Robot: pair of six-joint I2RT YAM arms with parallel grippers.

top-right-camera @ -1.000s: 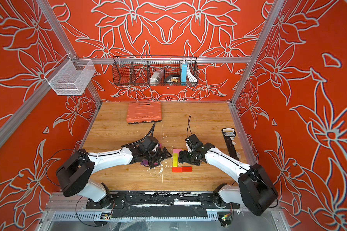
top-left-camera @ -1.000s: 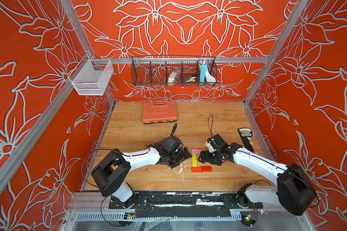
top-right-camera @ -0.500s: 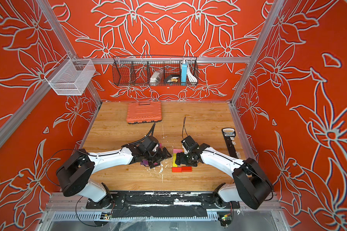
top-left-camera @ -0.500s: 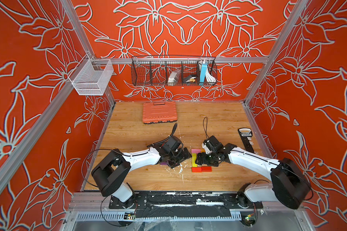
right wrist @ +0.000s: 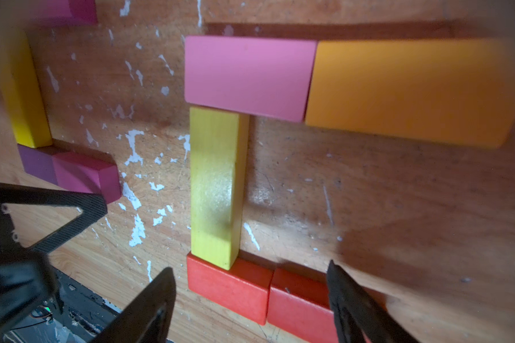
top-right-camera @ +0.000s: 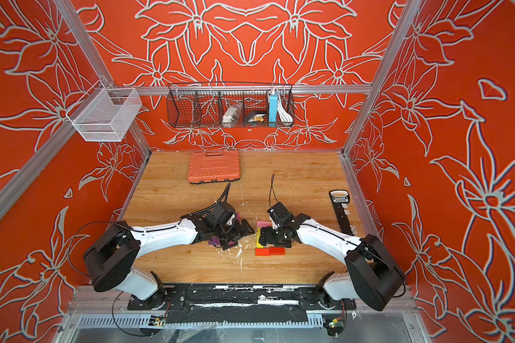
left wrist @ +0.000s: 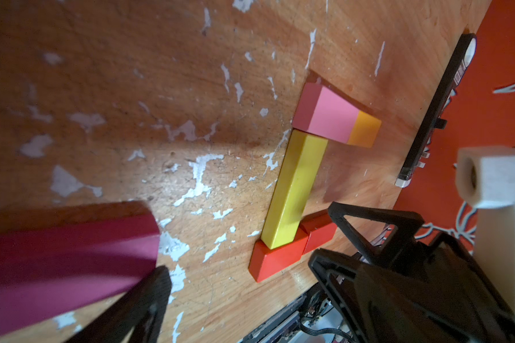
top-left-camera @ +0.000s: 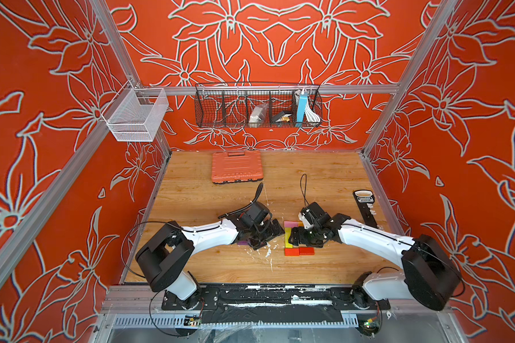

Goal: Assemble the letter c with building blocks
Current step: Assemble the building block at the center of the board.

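Right gripper (right wrist: 249,268), spread and empty, is edging left over the two red blocks (right wrist: 226,286); left gripper (top-left-camera: 269,236) is waiting, spread wide; this C looks formed.

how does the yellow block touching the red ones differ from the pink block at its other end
The yellow block is longer and narrower; the pink block is shorter and wider. The yellow block forms the spine, while the pink block lies crosswise at its end. Both lie flat on the table, touching.
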